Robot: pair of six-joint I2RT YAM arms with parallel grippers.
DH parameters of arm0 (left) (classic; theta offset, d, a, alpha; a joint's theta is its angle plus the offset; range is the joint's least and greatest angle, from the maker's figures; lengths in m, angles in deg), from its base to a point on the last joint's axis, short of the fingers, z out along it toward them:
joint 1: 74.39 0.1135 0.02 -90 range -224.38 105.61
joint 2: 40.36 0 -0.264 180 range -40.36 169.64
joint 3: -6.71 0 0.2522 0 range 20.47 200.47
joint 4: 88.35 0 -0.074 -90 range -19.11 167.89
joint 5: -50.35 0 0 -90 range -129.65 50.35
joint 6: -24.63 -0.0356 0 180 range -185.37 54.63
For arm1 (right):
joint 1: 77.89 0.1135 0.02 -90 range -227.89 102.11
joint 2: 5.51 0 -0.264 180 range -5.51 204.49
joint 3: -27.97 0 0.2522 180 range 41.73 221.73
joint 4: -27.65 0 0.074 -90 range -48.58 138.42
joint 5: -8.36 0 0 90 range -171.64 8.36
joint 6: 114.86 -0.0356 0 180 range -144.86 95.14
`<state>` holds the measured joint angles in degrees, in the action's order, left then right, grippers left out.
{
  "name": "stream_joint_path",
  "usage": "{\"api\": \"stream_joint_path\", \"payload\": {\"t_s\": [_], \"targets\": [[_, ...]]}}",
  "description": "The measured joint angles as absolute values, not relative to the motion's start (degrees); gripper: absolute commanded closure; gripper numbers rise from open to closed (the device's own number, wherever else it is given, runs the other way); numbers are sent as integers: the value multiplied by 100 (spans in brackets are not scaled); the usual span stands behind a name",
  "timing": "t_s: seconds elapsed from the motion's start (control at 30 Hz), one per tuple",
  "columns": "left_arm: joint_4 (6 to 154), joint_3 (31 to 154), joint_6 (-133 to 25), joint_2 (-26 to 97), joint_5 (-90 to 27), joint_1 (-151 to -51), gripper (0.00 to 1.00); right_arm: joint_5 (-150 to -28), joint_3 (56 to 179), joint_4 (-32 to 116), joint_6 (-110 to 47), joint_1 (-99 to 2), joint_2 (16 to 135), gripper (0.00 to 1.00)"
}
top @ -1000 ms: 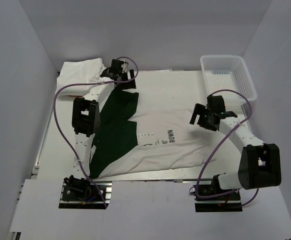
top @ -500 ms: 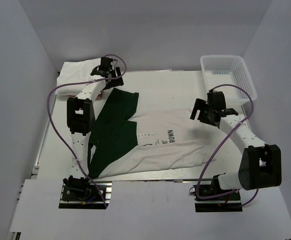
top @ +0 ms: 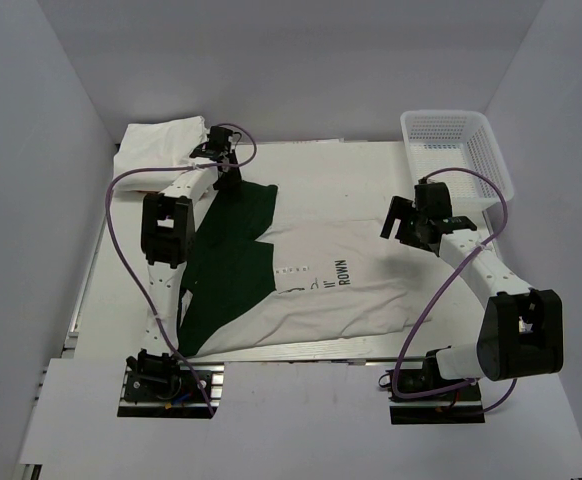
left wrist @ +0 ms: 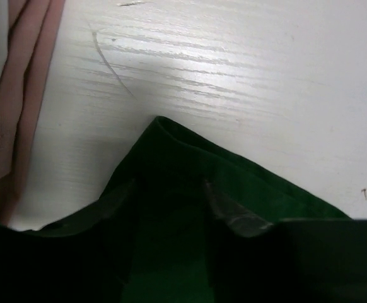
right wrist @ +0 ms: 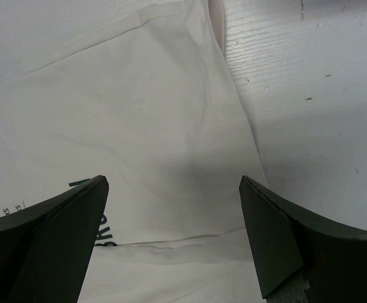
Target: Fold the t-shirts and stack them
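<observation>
1. Setting: white wood-grain table (top: 371, 170), boxed in by pale grey walls (top: 301, 60). All positions below are given relative to the printed tee (top: 321, 300).
2. Printed tee: spread flat at mid-table. The cream-white body lies on the right arm's side, and a dark green part (top: 231, 250) covers the left side. Black lettering (top: 339, 272) runs sideways near its middle.
3. White tees (top: 156, 145): a rumpled pile near the printed tee's far-left corner, toward the back wall.
4. Orange-pink tee (left wrist: 19, 95): seen only in the left wrist view, as a strip of folded edges. It lies left of the printed tee's green corner with bare table between. White cloth sits beside it at the frame edge.
5. Basket (top: 491, 160): white lattice, well beyond the printed tee's far-right corner, at the table edge.
6. Left gripper (top: 221, 163): down at the printed tee's far green corner (left wrist: 190, 158). In the wrist view that corner is pointed and slightly rucked. The fingers are lost in the dark at the bottom of the frame. I cannot tell whether the jaws pinch the cloth or only stand around it.
7. Right gripper (top: 401, 228): hovers over the printed tee's far-right edge. The jaws are spread wide with nothing between them. In the wrist view both fingers (right wrist: 57, 221) frame cream cloth, with bare table past the hem.
</observation>
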<state>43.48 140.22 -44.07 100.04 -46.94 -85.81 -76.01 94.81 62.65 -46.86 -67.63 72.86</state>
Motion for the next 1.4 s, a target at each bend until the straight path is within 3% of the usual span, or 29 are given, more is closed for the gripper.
{"api": "stream_joint_path", "payload": {"t_s": [0.13, 0.2, 0.23, 0.83, 1.17, 1.2, 1.23, 1.3, 1.4], "targets": [[4488, 13914, -4453, 9997, -4738, -8581, 73, -7577, 9481, 6265, -4693, -6765, 7286, 10], [4549, 13897, -4453, 9995, -4735, -8576, 95, -7568, 9481, 6265, -4695, -6763, 7286, 10], [4551, 13901, -4453, 9999, -4731, -8572, 100, -7562, 9481, 6265, -4695, -6763, 7286, 10], [4831, 13344, -4811, 9643, -5015, -8650, 100, -7426, 9809, 6261, -4693, -6719, 7736, 10], [5428, 12301, -4883, 7995, -4904, -8740, 100, -7429, 9811, 6219, -4693, -6688, 7736, 10], [5504, 12301, -4883, 7899, -4886, -8738, 94, -7429, 9811, 6219, -4693, -6686, 7736, 10], [5559, 12336, -4883, 7820, -4866, -8738, 44, -7426, 9811, 6219, -4693, -6686, 7736, 10], [5476, 12518, -4905, 7862, -4856, -8738, 2, -7426, 9811, 6219, -4693, -6684, 7736, 10], [5299, 13082, -4905, 8257, -4810, -8738, 0, -7426, 9811, 6217, -4690, -6684, 7736, 10]]}}
